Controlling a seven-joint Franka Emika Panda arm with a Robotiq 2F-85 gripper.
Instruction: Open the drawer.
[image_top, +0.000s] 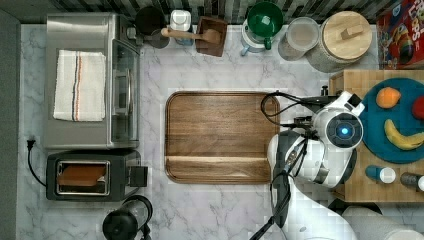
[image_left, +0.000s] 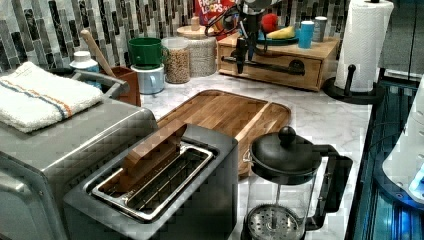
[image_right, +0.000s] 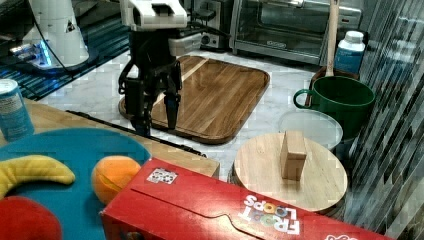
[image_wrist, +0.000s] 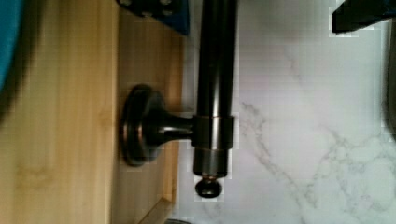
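Observation:
The drawer (image_left: 280, 70) is the front of a light wood box at the left view's back right, and it carries a long black bar handle (image_left: 265, 65). My gripper (image_right: 155, 122) hangs upright over one end of that handle (image_right: 107, 121). It is open, with one finger (image_right: 136, 107) down beside the bar and the other finger (image_right: 171, 106) out over the counter. Seen from the wrist, the bar (image_wrist: 215, 70), its round mount (image_wrist: 140, 126) and the drawer front (image_wrist: 144, 60) lie close below. In the top view my arm's wrist (image_top: 344, 131) covers the box's edge (image_top: 350, 80).
A dark wooden tray (image_top: 220, 136) lies mid-counter beside the box. A teal plate (image_top: 372, 127) with fruit and a blue cup (image_left: 306, 34) sit on the box top, and a cereal box stands beside the wooden box. A paper towel roll (image_left: 364, 42) stands at the left view's right. Toaster oven (image_top: 87, 80), toaster (image_top: 90, 175), French press (image_left: 282, 190).

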